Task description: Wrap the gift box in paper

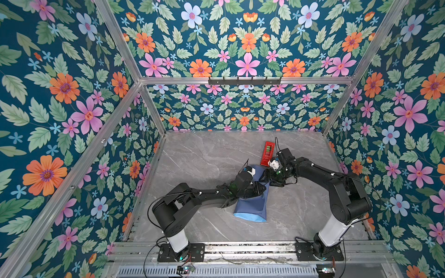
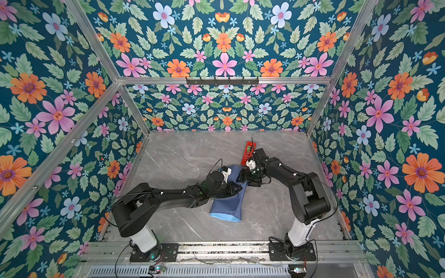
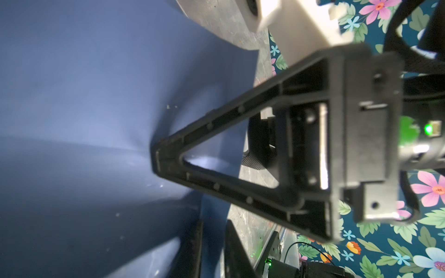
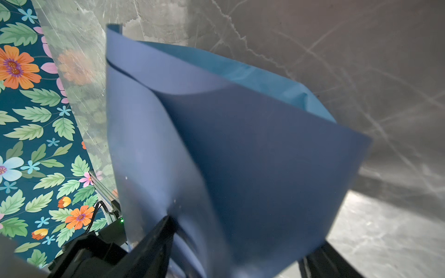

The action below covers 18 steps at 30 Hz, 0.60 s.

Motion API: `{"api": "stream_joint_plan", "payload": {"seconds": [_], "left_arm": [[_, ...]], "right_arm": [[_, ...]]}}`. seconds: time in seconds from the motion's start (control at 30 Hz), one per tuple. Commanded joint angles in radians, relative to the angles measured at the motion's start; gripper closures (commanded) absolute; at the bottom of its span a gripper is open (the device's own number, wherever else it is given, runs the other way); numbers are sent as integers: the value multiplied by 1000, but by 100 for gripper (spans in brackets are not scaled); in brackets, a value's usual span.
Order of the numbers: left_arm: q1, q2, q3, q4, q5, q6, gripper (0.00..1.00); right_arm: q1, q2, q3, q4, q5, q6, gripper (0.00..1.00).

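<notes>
The paper point(image 1: 252, 207) lies mid-table as a slate-blue folded sleeve, its light-blue face showing at the near end point(image 2: 225, 217). The gift box is hidden. My left gripper point(image 1: 261, 190) hovers over the sleeve's far part; in the left wrist view its fingers point(image 3: 197, 248) stand slightly apart, with paper point(image 3: 84, 120) showing in the gap. My right gripper point(image 1: 266, 178) straddles the far end. In the right wrist view the paper point(image 4: 240, 156) runs between its widely spaced fingers point(image 4: 159, 240). One finger's tip point(image 3: 166, 156) dents the sheet.
A narrow red tape dispenser point(image 1: 267, 154) lies just beyond the right gripper, close to its wrist. The grey marble tabletop point(image 1: 192, 168) is bounded by floral walls, with a metal rail point(image 1: 240, 248) along the front where both arm bases stand.
</notes>
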Motion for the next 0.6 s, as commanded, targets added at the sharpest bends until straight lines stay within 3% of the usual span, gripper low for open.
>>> {"api": "stream_joint_plan", "payload": {"seconds": [0.0,0.27,0.37,0.47,0.57], "left_arm": [[-2,-8,8,-209,-11,27,70],[-2,-128,43,-268,-25,102,50],[2,-224,30,-332,-93,161,47],[42,-307,-17,-392,-174,236,41],[132,-304,-32,-468,-150,315,34]], "right_arm": [[1,9,-22,-114,105,-28,23],[-4,6,-33,-112,106,-35,24],[-5,9,-33,-110,103,-35,24],[-6,10,-30,-108,98,-36,24],[-5,12,-29,-107,96,-36,24]]}}
